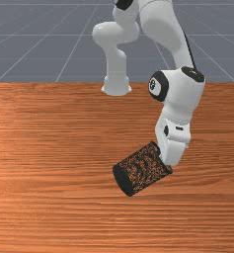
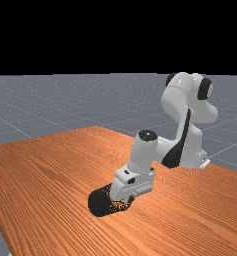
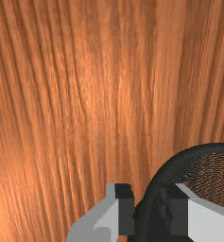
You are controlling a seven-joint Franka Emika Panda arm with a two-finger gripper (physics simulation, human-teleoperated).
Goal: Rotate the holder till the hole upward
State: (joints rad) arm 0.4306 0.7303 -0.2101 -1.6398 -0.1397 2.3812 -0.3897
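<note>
Holder (image 1: 142,169): matt mesh | table (image 1: 49,158): grained wood, slight sheen | arm (image 1: 185,96): smooth

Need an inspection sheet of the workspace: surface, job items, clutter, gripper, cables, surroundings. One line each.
Surface: table of orange-brown wood, grain lines visible.
Job items: black mesh holder, tipped well off upright, its solid-dark end toward the front view's lower left; hole not facing straight up.
Clutter: nothing seen.
Gripper: gripper at the holder's rim, at the end away from the solid-dark one; whether it grips can't be told.
Cables: nothing seen.
Surroundings: white and grey arm reaching over the table; grey floor with pale lines; black background in the far view.
</note>
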